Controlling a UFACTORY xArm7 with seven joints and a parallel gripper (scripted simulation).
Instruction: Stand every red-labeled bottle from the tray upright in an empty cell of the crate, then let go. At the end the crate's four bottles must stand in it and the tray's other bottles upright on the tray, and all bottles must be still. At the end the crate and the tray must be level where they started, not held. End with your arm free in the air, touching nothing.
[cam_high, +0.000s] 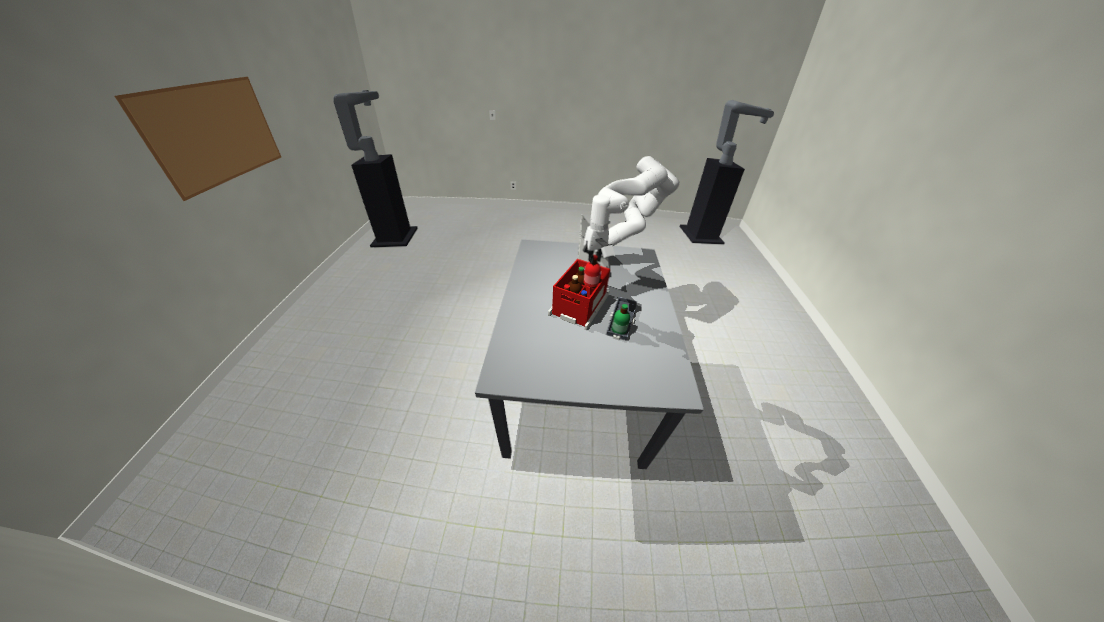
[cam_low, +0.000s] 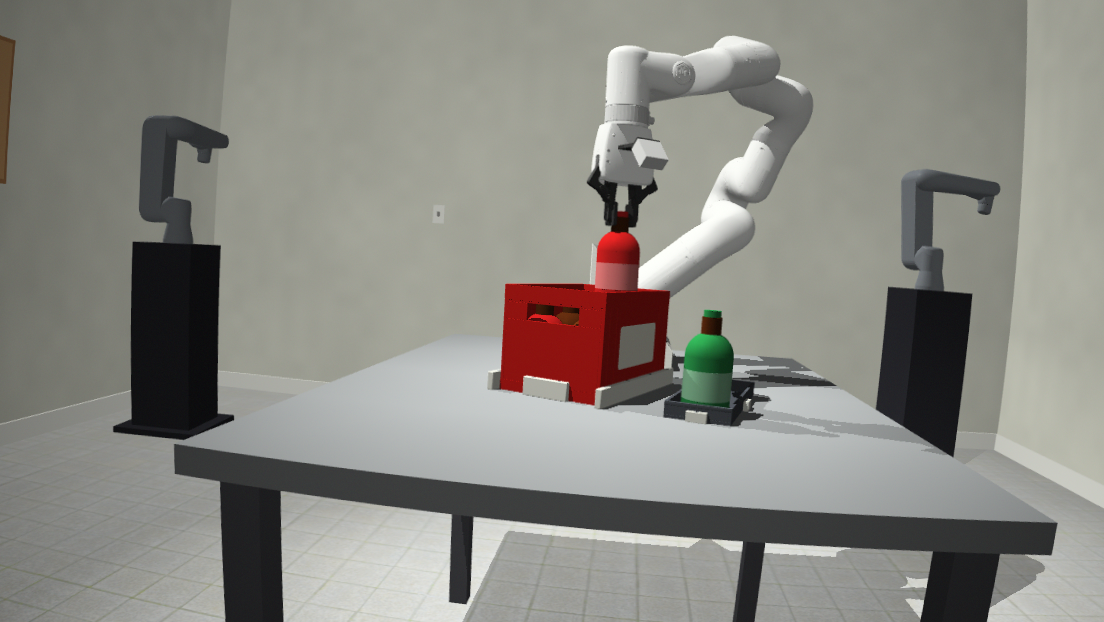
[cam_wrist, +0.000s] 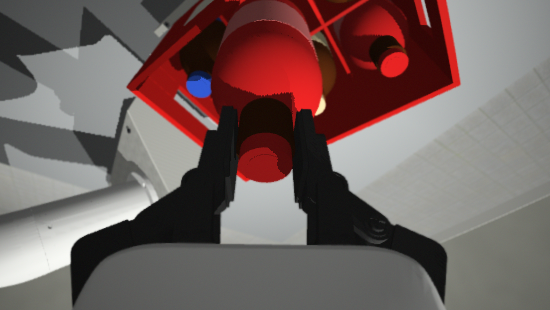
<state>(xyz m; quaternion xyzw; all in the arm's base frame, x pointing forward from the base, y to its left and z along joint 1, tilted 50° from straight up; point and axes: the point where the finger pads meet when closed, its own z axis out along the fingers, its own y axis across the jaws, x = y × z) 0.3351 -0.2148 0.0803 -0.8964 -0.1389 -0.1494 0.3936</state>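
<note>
From the top view, the red crate (cam_high: 570, 299) stands on the grey surface (cam_high: 571, 363), and the dark tray (cam_high: 631, 310) is just beside it with a green bottle (cam_high: 621, 318) standing on it. The white arm (cam_high: 629, 202) reaches over the far side of the crate.

In the exterior view, the claw (cam_low: 621, 218) is clenched on the neck of the red bottle (cam_low: 617, 258). The bottle is upright and its lower part is already inside the crate, at the far right corner.

In the wrist view, both black fingers press the dark neck under the red cap (cam_wrist: 263, 161). Below, other bottles stand in the neighbour cells, one with a blue cap (cam_wrist: 199, 84).
</note>
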